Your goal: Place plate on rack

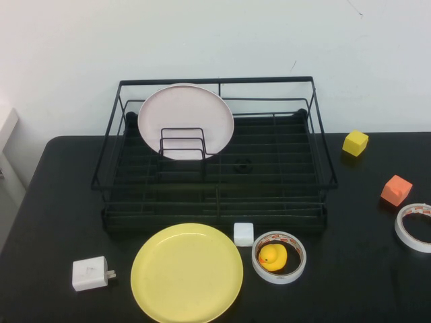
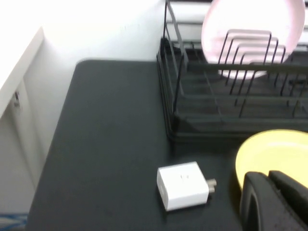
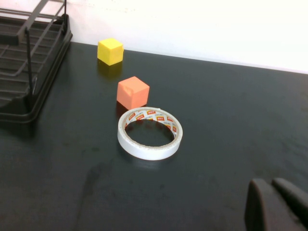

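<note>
The yellow plate (image 1: 186, 272) lies flat on the black table at the front, just in front of the rack; its edge also shows in the left wrist view (image 2: 276, 154). The black wire rack (image 1: 215, 208) stands behind it in the middle of the table and holds a pale pink-white plate (image 1: 185, 118) upright in its divider loops at the back left. Neither arm shows in the high view. My left gripper (image 2: 267, 180) is shut and empty, hovering back in front of the yellow plate. My right gripper (image 3: 272, 185) is shut and empty over bare table at the right.
A white charger plug (image 1: 89, 273) lies left of the yellow plate. A white cube (image 1: 243, 233) and a tape roll (image 1: 293, 262) ringing a rubber duck (image 1: 271, 256) sit to its right. A yellow cube (image 1: 355, 142), an orange cube (image 1: 396, 190) and another tape roll (image 1: 414, 227) lie at the right.
</note>
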`<move>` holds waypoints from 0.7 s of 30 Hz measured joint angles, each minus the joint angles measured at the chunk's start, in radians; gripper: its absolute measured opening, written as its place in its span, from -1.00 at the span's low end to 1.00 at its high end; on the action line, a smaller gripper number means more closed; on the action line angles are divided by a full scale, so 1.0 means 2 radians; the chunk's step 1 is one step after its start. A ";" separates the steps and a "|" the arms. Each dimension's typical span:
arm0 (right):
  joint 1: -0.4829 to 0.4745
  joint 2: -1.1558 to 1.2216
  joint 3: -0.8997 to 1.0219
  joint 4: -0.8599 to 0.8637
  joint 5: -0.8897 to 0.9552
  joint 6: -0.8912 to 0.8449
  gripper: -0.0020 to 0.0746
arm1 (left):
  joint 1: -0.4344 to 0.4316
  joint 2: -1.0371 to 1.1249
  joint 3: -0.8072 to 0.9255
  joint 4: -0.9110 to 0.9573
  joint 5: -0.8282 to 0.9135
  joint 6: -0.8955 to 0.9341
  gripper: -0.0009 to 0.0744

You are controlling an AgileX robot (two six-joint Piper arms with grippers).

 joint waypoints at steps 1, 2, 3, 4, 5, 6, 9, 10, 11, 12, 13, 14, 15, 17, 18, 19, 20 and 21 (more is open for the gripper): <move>0.000 0.000 0.000 0.000 0.000 0.000 -0.95 | 0.000 0.000 0.001 0.000 -0.007 0.000 -0.98; 0.000 0.000 0.000 0.000 0.000 0.000 -0.95 | 0.000 0.000 0.001 0.000 -0.017 0.000 -0.98; 0.000 0.000 0.000 0.000 0.000 0.000 -0.95 | 0.000 0.000 0.001 -0.001 -0.027 0.000 -0.98; 0.000 0.000 0.000 0.000 0.000 0.000 -0.95 | 0.000 0.000 0.001 -0.001 -0.043 0.000 -0.98; 0.000 0.000 0.000 0.000 0.000 0.000 -0.95 | 0.000 0.000 0.001 -0.001 -0.061 0.000 -0.98; 0.000 0.000 0.000 0.000 0.000 0.000 -0.95 | 0.000 0.000 0.001 -0.001 -0.078 0.000 -0.98; 0.000 0.000 0.000 0.000 0.000 0.000 -0.95 | 0.000 0.000 0.001 -0.001 -0.154 0.000 -0.98; 0.000 0.000 0.000 0.000 0.000 0.000 -0.95 | 0.000 0.000 0.001 -0.001 -0.184 0.000 -0.98; 0.000 0.000 0.000 0.000 0.000 0.000 -0.95 | 0.000 0.000 0.001 -0.002 -0.215 0.000 -0.98; 0.000 0.000 0.000 0.000 0.000 0.000 -0.95 | 0.000 0.000 0.001 -0.002 -0.241 -0.001 -0.98; 0.000 0.000 0.000 0.000 0.000 0.000 -0.95 | 0.000 0.000 0.001 -0.002 -0.272 -0.002 -0.98; 0.000 0.000 0.000 0.000 0.000 0.000 -0.95 | 0.000 0.000 0.001 -0.002 -0.302 -0.003 -0.98; 0.000 0.000 0.000 0.000 0.000 0.000 -0.95 | 0.000 0.000 0.001 -0.002 -0.324 -0.003 -0.98; 0.000 0.000 0.000 0.000 0.000 0.000 -0.95 | 0.000 0.000 0.001 -0.002 -0.372 -0.004 -0.98; 0.000 0.000 0.000 0.000 0.000 0.000 -0.95 | 0.000 0.000 0.001 -0.002 -0.387 -0.004 -0.98; 0.000 0.000 0.000 0.000 0.000 0.000 -0.95 | 0.000 0.000 0.001 -0.002 -0.403 -0.004 -0.98; 0.000 0.000 0.000 0.000 0.000 0.000 -0.95 | 0.000 0.000 0.001 -0.002 -0.415 -0.006 -0.98; 0.000 0.000 0.000 0.000 0.000 0.000 -0.95 | 0.000 0.000 0.001 -0.002 -0.422 -0.006 -0.98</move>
